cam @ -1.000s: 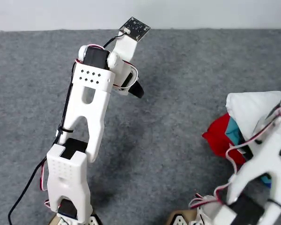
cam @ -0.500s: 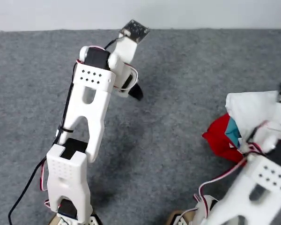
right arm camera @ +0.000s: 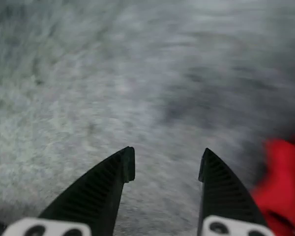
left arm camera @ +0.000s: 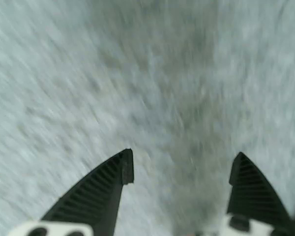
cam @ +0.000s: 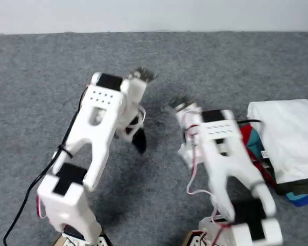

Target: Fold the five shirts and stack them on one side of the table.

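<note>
Table: a grey, carpet-like surface is filling the high view up to a pale strip along the top edge.
Left arm: the white arm is rising from the lower left of the high view and bending toward the centre; its base is being cut off by the bottom edge.
Right arm: the white arm is rising from the bottom edge right of centre and leaning toward the middle, just beside the shirts.
Shirts: they are lying in one pile at the right edge of the high view, at mid height, partly cut off by that edge.
White shirt: it is lying on top as a broad, smooth, roughly rectangular layer and is covering most of the pile.
Lower layers: a red shirt and a teal one are peeking out on the pile's left side, where the right arm is covering part of them; a dark edge and a blue corner are showing at the pile's lower end.
Hard to tell: how many shirts are making up the pile, and how neatly the covered ones are lying.
Left gripper: its dark ribbed fingers are spread wide over bare grey table, holding nothing.
Right gripper: its fingers are parted and empty above the table, with red cloth lying near one finger, apart from it.
</note>
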Available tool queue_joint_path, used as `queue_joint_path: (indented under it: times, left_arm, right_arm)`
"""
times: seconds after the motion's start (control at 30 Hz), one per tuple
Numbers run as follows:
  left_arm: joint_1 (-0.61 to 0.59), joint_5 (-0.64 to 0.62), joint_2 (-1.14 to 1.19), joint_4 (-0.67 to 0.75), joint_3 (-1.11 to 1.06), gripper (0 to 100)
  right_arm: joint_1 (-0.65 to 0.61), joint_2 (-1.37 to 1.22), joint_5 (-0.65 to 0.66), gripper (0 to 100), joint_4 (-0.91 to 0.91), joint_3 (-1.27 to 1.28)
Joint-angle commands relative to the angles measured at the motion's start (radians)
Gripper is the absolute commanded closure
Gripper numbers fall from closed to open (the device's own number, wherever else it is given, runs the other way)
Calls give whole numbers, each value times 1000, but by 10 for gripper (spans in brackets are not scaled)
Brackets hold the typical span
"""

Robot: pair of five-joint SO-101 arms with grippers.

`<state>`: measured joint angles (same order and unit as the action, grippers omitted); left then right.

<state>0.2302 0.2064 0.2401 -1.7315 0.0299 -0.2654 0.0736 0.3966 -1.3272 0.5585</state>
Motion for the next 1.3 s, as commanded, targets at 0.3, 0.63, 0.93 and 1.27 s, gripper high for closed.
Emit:
queue_joint_path:
  times: [0.3,0.63,0.93,1.27]
  left_arm:
    - [2,12,-249,8,-598,691]
    - [-5,14,-249,9,-598,691]
    - [-3,12,-247,35,-610,691]
    - [2,11,-247,376,-829,691]
  right_arm:
    - [-58,-292,0,779,27,0]
    - [-58,-349,2,779,15,3]
    - [-58,-349,2,779,15,3]
    - [-58,-349,2,779,15,3]
